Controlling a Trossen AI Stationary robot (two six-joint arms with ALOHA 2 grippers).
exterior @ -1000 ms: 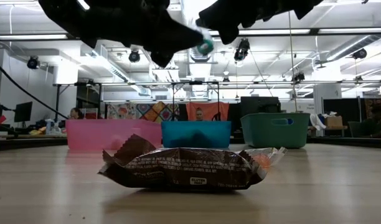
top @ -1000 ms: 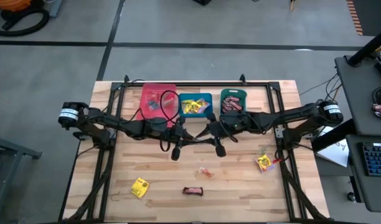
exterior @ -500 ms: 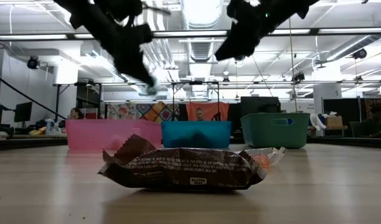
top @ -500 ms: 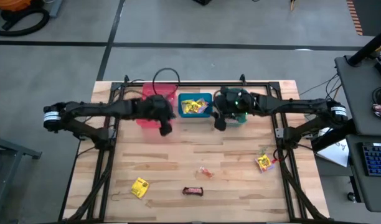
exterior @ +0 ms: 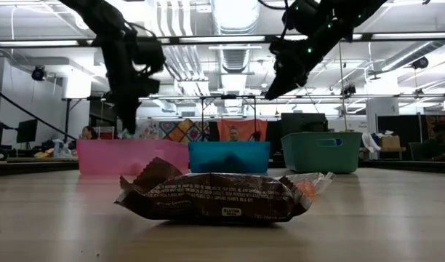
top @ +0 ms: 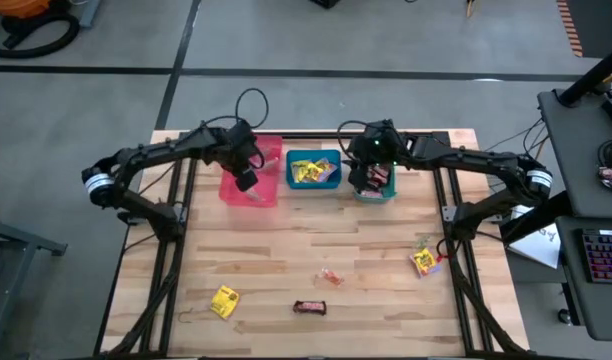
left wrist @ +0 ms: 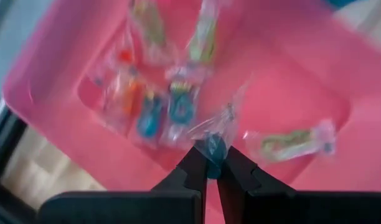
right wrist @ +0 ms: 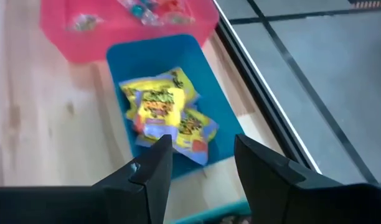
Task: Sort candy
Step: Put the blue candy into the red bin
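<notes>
1. Overhead, I am hovering my left gripper (top: 248, 180) over the pink bin (top: 269, 190) and my right gripper (top: 367, 180) over the teal bin (top: 386, 194); loose candy is waiting on the table (top: 266, 270): a yellow packet (top: 224, 300), a dark bar (top: 309, 307), a clear-wrapped piece (top: 330, 278) and another yellow packet (top: 424, 261).
2. Low down, the dark bar is lying nearest the camera, with the bins well behind it.
3. At my left wrist, I am pinching a teal clear-wrapped sweet (left wrist: 211, 147) above the pink bin; its loose wrapper risks clinging to a finger when I let go.
4. At my right wrist, my fingers are standing apart and empty; the blue bin (right wrist: 210, 157) is filling with yellow packets, and I am risking clipping a rim when moving off.
</notes>
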